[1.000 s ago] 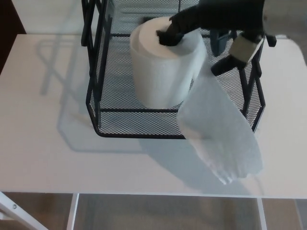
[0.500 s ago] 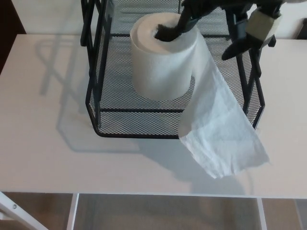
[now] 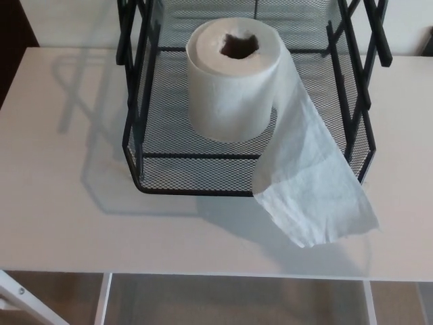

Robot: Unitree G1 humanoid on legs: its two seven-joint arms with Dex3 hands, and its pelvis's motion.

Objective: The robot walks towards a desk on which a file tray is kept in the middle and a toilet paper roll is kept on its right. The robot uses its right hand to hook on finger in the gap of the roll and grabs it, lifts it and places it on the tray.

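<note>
A white toilet paper roll (image 3: 232, 81) stands upright on the mesh floor of the black wire file tray (image 3: 169, 169), its core hole facing up. A loose tail of paper (image 3: 311, 183) runs from the roll over the tray's front rim and lies spread on the white desk (image 3: 61, 196). Neither of my hands shows in the head view.
The tray has upright black posts (image 3: 132, 34) at its left and right sides and an upper tier at the top edge of the picture. The desk's front edge (image 3: 203, 274) runs across the bottom, with the floor below it.
My right hand has pulled its finger out of the roll's core and withdrawn upward out of view. The roll stays standing in the tray, and the paper tail has settled on the desk.
</note>
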